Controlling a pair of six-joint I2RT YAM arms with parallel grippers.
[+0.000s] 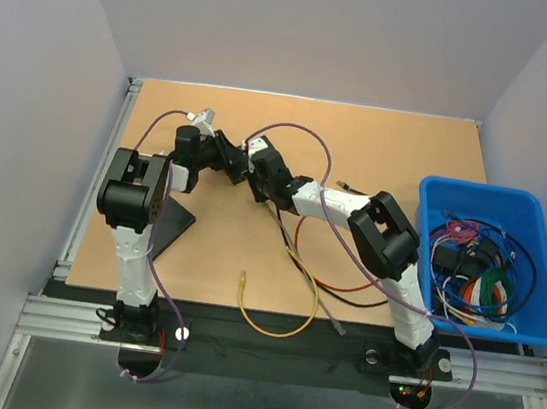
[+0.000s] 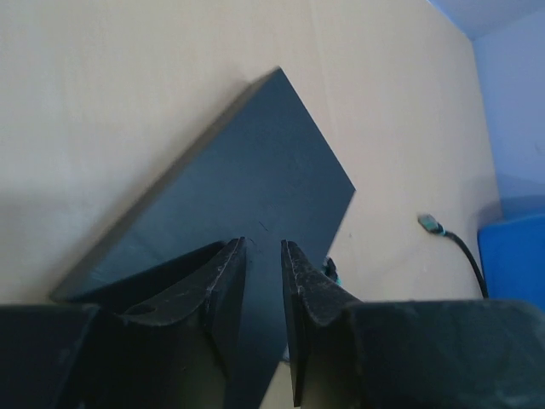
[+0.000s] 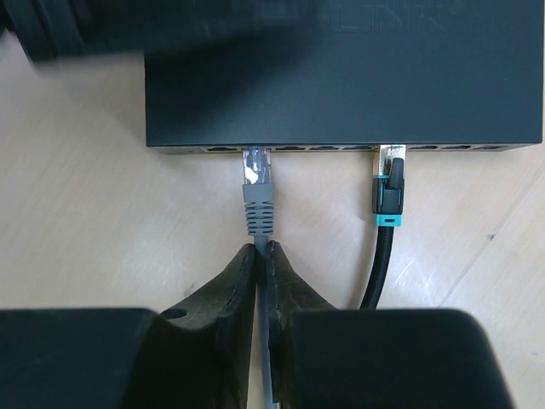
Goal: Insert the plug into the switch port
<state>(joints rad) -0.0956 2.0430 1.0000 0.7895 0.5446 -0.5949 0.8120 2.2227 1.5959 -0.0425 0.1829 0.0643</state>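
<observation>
Right gripper pinched tight on grey plug, its tip at the switch ports. Left gripper narrowly apart over switch; we cannot tell any grip.

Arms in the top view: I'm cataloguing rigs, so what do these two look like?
Both the left arm and right arm have white links, bulky black joint housings and matte black tapered jaws. A purple cable loops along each.
</observation>
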